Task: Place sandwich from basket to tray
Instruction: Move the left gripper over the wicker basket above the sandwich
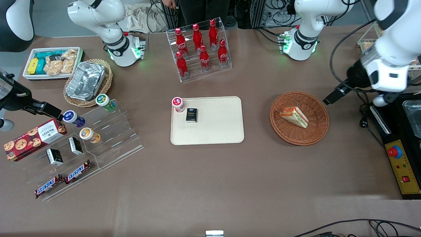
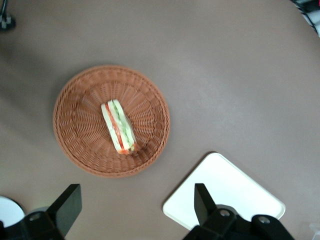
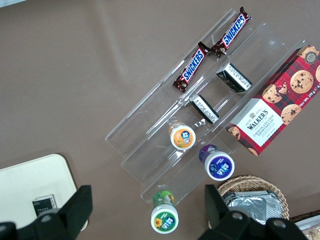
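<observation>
Claw (image 2: 135,207) held wide open, empty, high above desk near basket (image 2: 75,150). Sandwich (image 2: 119,126) best gripped across flat bread sides, then carried to tray (image 2: 235,190).

**Left arm raised, gripper open**

Left arm (image 1: 391,49) reaches in from its base at approx 1 o'clock of the table in front view, wrist held high at approx 3 o'clock. Gripper (image 2: 135,210) hangs in the air pointing down, touching nothing. Fingers (image 2: 67,205) spread wide, nothing betw. them. In front view the gripper (image 1: 335,95) is a dark shape off the wrist.
</observation>
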